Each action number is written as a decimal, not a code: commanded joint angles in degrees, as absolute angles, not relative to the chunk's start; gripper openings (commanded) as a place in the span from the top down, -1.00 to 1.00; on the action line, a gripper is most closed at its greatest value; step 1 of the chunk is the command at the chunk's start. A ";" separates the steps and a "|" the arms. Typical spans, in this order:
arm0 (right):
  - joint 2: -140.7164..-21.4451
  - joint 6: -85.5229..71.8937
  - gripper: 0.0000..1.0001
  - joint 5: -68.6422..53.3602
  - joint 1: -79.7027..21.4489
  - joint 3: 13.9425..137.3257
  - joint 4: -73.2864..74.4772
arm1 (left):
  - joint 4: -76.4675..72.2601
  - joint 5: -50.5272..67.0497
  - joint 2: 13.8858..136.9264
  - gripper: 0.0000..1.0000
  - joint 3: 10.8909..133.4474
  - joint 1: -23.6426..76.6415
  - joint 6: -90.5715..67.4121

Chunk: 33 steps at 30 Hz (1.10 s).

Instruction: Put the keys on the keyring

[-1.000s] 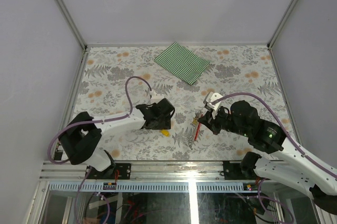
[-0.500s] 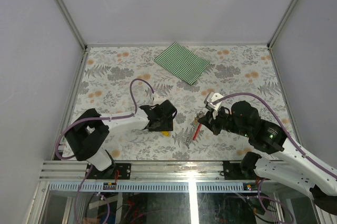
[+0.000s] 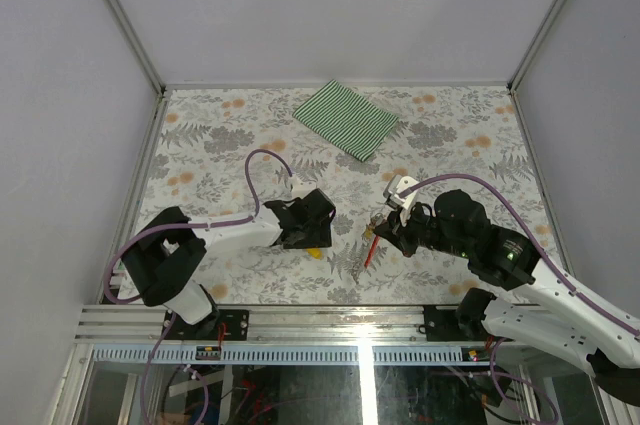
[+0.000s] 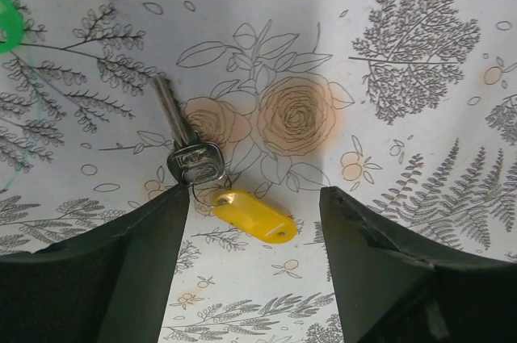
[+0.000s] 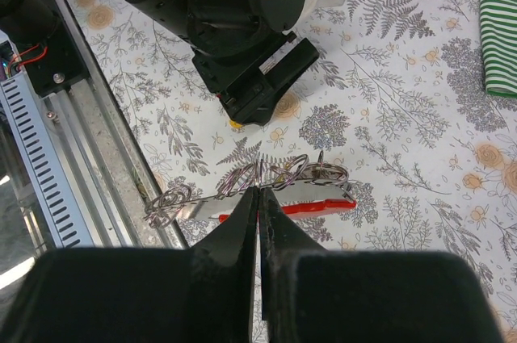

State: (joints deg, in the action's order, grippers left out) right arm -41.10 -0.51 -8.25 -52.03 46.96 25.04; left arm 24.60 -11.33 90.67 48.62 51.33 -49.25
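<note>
A silver key with a yellow tag lies on the floral cloth between the open fingers of my left gripper; the key's silver head touches the left finger. The yellow tag peeks out under the left gripper in the top view. A green tag shows at the left wrist view's left edge. My right gripper is shut on the keyring, a red strip with silver rings and chain, held above the table; it also shows in the top view.
A green striped cloth lies at the back middle of the table. The metal rail of the front edge runs close under the keyring. Grey walls enclose the table.
The left gripper has shifted slightly right and nearer over the yellow key. The right gripper with the keyring has moved slightly left.
</note>
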 commanded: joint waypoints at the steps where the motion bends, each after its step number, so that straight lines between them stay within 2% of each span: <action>1: -40.78 -1.40 0.99 -9.67 -52.14 47.98 22.36 | 19.78 -9.41 92.69 -0.33 48.41 51.33 -47.86; 13: -40.56 -2.29 0.99 -9.58 -52.16 47.98 22.07 | 15.11 -7.10 95.66 -0.26 52.83 51.36 -41.43; 23: -38.99 -2.50 0.99 -7.58 -52.15 47.07 21.22 | 16.52 -12.18 86.25 -0.24 48.86 51.33 -38.08; 33: -38.11 -1.93 0.99 -7.10 -52.20 46.49 20.94 | 14.52 -12.75 75.47 -0.32 45.03 51.16 -12.43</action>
State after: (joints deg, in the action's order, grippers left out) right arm -39.16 -1.96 -7.99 -52.03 46.09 24.88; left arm 17.30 -11.60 77.65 44.95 51.33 -26.89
